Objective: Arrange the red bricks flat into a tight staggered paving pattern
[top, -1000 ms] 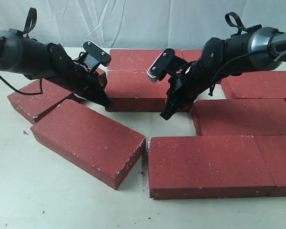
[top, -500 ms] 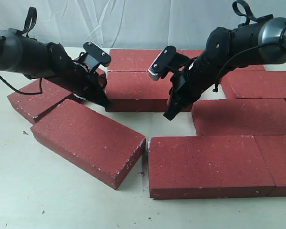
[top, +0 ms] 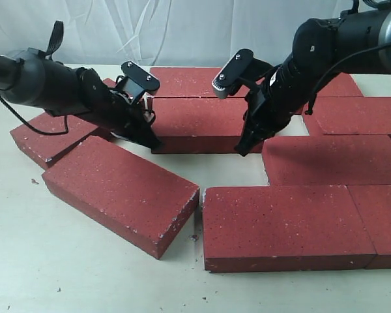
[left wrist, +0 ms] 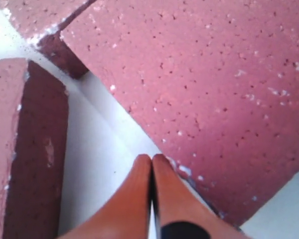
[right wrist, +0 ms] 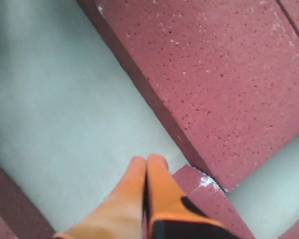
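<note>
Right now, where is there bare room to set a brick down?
Widest: bare table in front of the angled brick. A smaller gap lies between it, the centre brick and the front brick, with the left gripper and right gripper at its edges. Right side: packed.

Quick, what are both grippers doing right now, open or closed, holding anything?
Left gripper: closed, holding nothing.
Right gripper: closed, holding nothing.

Left arm point(top: 52, 88) and right arm point(top: 326, 45) slope inward (tips low); left fingers point(left wrist: 134, 199), right fingers point(right wrist: 132, 194) pressed together.
</note>
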You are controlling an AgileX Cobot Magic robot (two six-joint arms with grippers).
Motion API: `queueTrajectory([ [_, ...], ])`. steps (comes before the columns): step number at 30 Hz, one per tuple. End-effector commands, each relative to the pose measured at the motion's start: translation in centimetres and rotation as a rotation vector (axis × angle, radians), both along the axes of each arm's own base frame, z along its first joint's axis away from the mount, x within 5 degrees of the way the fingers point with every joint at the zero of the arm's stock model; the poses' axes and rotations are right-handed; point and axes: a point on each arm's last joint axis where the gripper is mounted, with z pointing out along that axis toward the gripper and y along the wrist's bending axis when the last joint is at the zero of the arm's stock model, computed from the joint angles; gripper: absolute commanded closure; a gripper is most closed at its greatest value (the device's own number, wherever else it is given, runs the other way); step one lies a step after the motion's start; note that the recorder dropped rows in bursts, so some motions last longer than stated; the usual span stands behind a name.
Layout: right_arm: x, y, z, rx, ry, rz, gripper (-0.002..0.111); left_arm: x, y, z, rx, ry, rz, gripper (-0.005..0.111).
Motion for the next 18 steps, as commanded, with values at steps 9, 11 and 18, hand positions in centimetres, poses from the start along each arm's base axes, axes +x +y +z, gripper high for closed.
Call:
queueTrajectory([
  [9,1.2,-0.1,-2.4,-0.054,-0.037,0.023,0.109,0.0,-1.0,0.1,-0.01,-0.038,-0.003,0.107],
  [11,1.3,0.0,-2.0,-0.039,-0.058,0.009,0.109,0.1,-1.1,-0.1,-0.009,-0.052,0.003,0.107],
  [18,1.6,-3.2,1.1,0.019,-0.062,-0.179,0.109,0.9,-1.4,0.8,-0.033,-0.103,0.021,0.107],
])
